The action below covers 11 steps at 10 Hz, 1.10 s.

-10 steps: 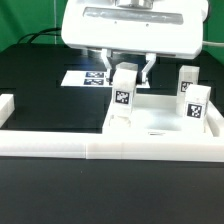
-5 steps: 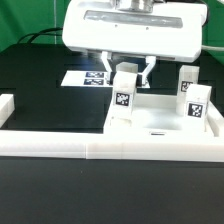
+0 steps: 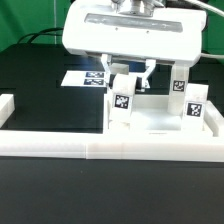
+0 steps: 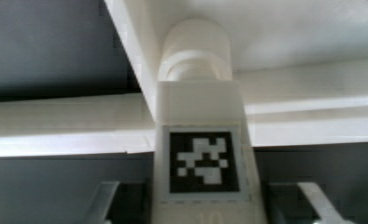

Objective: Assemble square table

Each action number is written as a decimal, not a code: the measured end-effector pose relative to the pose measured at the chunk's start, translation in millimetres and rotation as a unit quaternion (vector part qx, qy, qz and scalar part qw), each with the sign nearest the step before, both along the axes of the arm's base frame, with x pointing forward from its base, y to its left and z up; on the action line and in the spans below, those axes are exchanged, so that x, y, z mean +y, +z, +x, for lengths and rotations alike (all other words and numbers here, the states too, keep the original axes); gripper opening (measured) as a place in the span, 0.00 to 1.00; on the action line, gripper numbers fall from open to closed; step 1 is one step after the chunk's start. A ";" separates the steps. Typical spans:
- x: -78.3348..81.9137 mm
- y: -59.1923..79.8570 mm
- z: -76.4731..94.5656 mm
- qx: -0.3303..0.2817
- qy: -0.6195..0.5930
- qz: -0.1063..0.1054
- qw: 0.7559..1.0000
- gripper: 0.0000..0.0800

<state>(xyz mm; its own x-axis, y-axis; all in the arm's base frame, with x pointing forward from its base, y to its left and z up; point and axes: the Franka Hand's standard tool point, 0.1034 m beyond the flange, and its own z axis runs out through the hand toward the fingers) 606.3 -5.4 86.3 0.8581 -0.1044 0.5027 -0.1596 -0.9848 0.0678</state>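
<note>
The gripper (image 3: pixel 125 78) stays clenched around a tagged white leg (image 3: pixel 122 104), held upright between its fingers. Since a moment ago the claw has moved down slightly, suggesting the leg is being lowered onto the square tabletop (image 3: pixel 158 120) directly beneath it. Two other legs (image 3: pixel 194 104) stand off to one side.

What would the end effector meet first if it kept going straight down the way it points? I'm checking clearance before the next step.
The end effector is already shut on an upright table leg; straight down, that leg seems seated on the tabletop slab, so the slab comes first.
</note>
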 end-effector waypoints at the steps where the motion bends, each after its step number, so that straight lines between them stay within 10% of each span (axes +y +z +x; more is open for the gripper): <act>1: 1.0 -0.3 -0.1 0.000 0.001 0.000 1.000 0.37; 2: 1.0 -0.3 -0.1 0.000 0.001 0.000 1.000 0.37; 3: 0.9 -0.3 -0.1 0.000 0.002 -0.001 1.000 0.64; 5: 0.9 -0.3 -0.1 0.000 0.002 -0.001 1.000 0.78; 11: 0.9 -0.3 -0.1 0.001 0.003 -0.001 1.000 0.81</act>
<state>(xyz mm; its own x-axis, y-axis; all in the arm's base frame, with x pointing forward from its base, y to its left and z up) 606.2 -4.5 86.0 0.8593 -0.0984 0.5020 -0.1540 -0.9856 0.0705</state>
